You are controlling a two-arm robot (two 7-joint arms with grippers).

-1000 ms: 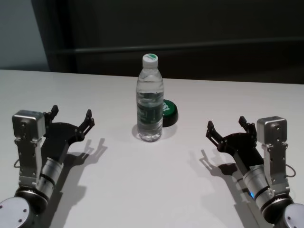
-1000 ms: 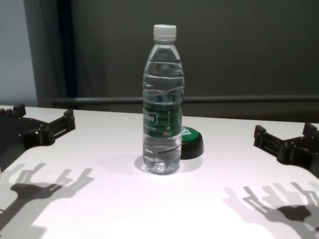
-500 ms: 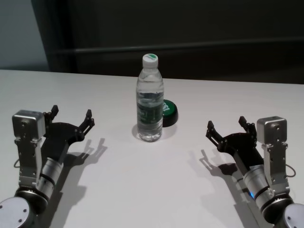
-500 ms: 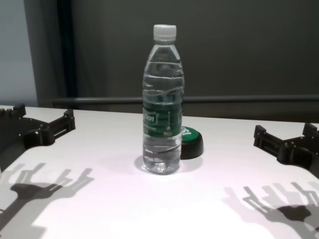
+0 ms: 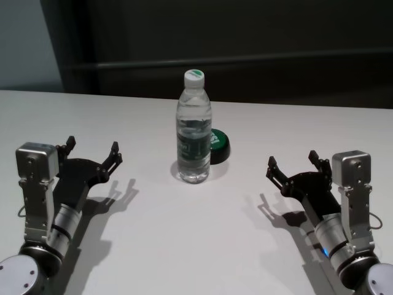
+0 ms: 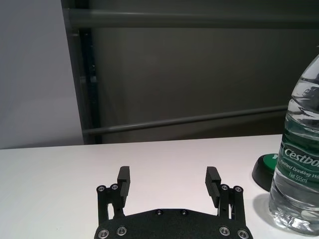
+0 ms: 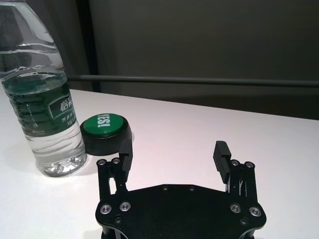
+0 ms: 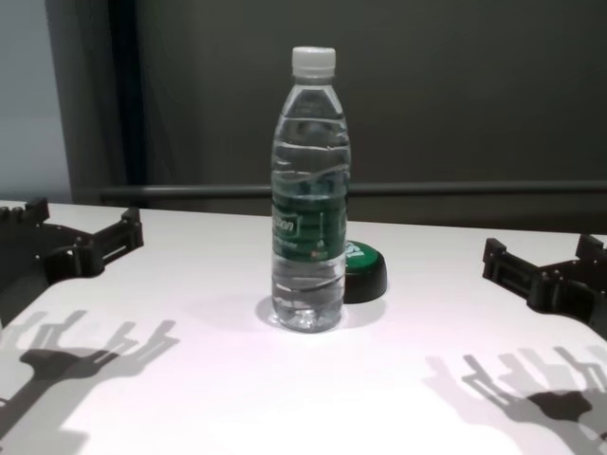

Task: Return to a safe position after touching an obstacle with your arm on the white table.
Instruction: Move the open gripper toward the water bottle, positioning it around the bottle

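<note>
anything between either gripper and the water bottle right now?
Nothing visible. The tall clear plastic water bottle with a white cap stands upright mid-table, with bare white table between it and the open left gripper and open right gripper. The low black puck with a green top sits behind the bottle towards the right, off both paths.

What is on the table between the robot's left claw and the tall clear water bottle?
Nothing: in the head view, only bare white table and a shadow lie between the open left gripper and the tall clear plastic water bottle.
</note>
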